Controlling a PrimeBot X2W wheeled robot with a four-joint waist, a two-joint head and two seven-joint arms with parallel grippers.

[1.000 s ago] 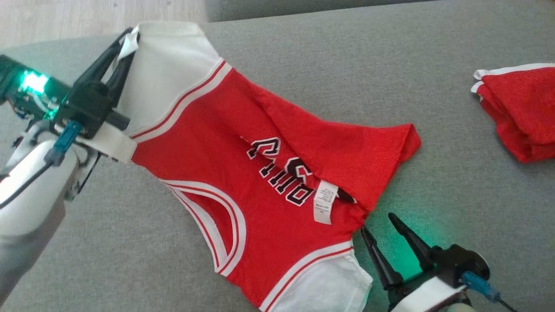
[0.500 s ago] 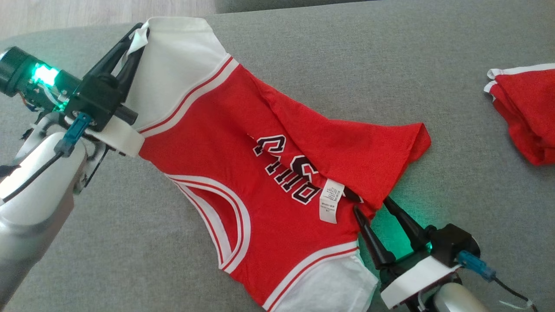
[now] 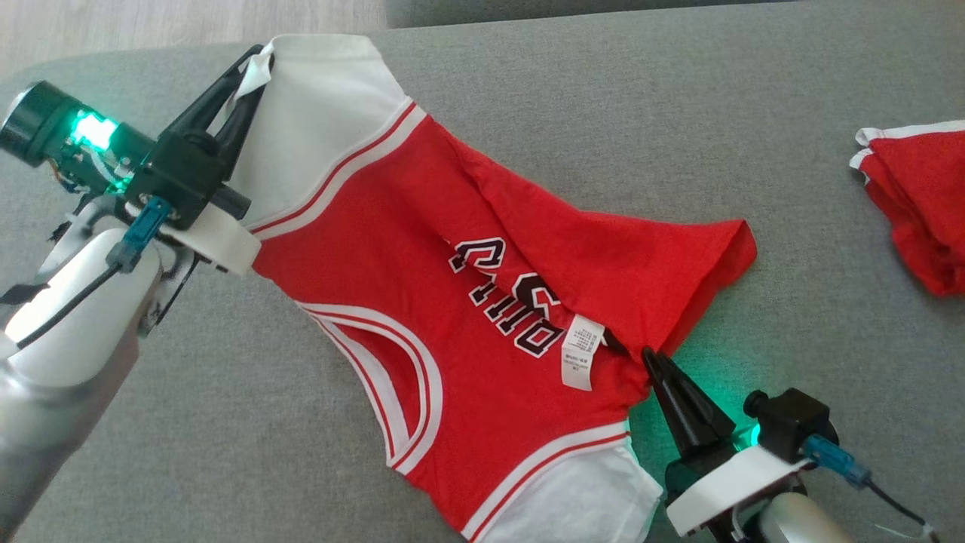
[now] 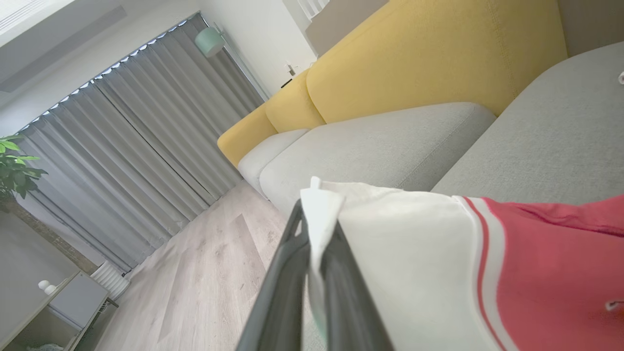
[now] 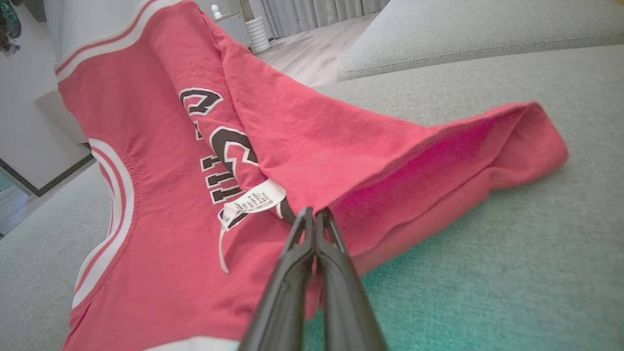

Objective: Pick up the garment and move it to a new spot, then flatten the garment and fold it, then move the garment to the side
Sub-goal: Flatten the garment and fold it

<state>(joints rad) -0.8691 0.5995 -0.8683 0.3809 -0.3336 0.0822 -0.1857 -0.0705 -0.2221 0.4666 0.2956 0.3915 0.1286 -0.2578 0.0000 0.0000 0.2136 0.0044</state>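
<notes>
The garment point(image 3: 422, 249), a red top with white sleeves and black lettering, lies spread aslant on the grey sofa seat point(image 3: 678, 113). Its hem is folded back over the lettering, with a white label point(image 3: 582, 360) showing. My left gripper point(image 3: 252, 64) at the upper left is shut on the far white sleeve's corner, which sticks up between the tips in the left wrist view point(image 4: 314, 214). My right gripper point(image 3: 652, 358) at the lower right is shut on the red folded edge beside the label point(image 5: 251, 200); its tips pinch the fabric in the right wrist view point(image 5: 314, 214).
Another red garment with white trim point(image 3: 920, 204) lies bunched at the right edge of the seat. Wooden floor point(image 3: 151, 23) lies past the seat's far left edge. A yellow backrest point(image 4: 429, 53) and more grey cushions stand beyond.
My right gripper has moved forward to the red folded edge and gone from open to shut on it. The left gripper keeps its hold on the sleeve. The camera has shifted slightly.
</notes>
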